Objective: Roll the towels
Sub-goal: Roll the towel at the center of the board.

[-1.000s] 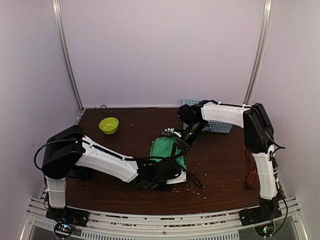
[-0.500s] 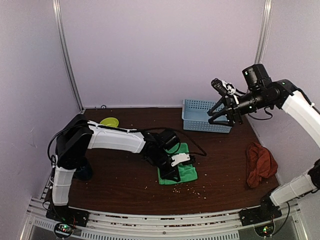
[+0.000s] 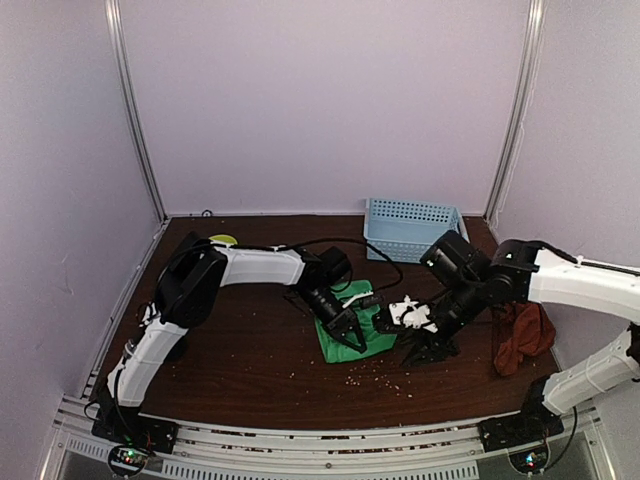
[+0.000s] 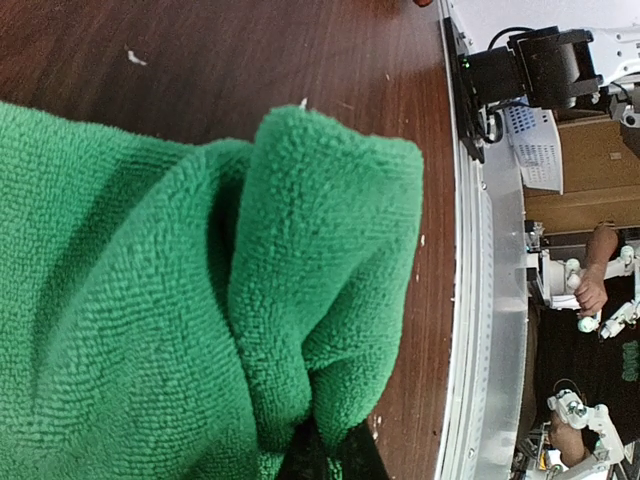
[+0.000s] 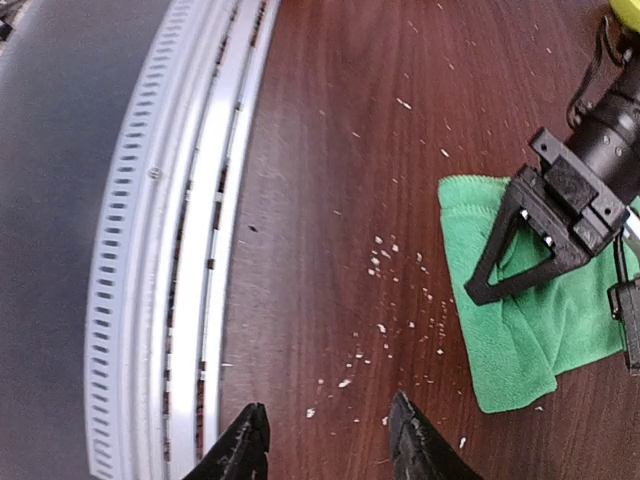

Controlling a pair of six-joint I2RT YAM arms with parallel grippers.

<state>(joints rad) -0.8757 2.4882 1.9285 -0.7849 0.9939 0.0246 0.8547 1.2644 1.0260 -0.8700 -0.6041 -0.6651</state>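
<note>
The green towel [image 3: 368, 335] lies bunched on the brown table near the middle. My left gripper [image 3: 345, 328] is shut on it. In the left wrist view a thick fold of the green towel [image 4: 300, 300] is pinched between the black fingertips [image 4: 352, 462] at the bottom edge. My right gripper [image 3: 418, 348] hovers just right of that towel, open, with only crumb-strewn table between its fingers [image 5: 415, 440]. The right wrist view shows the green towel [image 5: 520, 320] with the left gripper [image 5: 545, 225] on it. The rust towel [image 3: 520, 335] lies crumpled at the right.
A light-blue basket [image 3: 415, 228] stands at the back, right of centre. A yellow-green bowl [image 3: 222, 240] peeks out behind the left arm. Pale crumbs [image 5: 385, 262] dot the table by the towel. The metal rail [image 5: 190, 250] edges the near side.
My right arm rose and then came back down toward the green towel. The left arm has swung round while staying shut on the green towel.
</note>
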